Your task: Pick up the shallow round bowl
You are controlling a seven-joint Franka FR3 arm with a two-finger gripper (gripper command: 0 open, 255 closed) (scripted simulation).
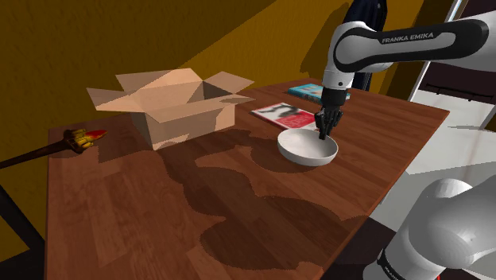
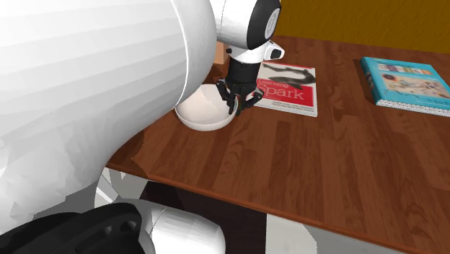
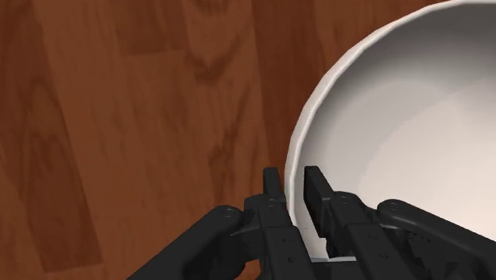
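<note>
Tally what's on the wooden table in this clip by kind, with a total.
White bowl: 1
Books: 2, the red-and-white book and the teal book
Open cardboard box: 1
Brush-like tool at the table's edge: 1
Total: 5

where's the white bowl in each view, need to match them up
Shoulder view: white bowl right of centre, on the wooden table below the arm's wrist.
Second exterior view: bowl left of centre, near the table's edge.
Wrist view: bowl on the right side.
Shared landmark: the end effector, at the bowl's rim in every view.
</note>
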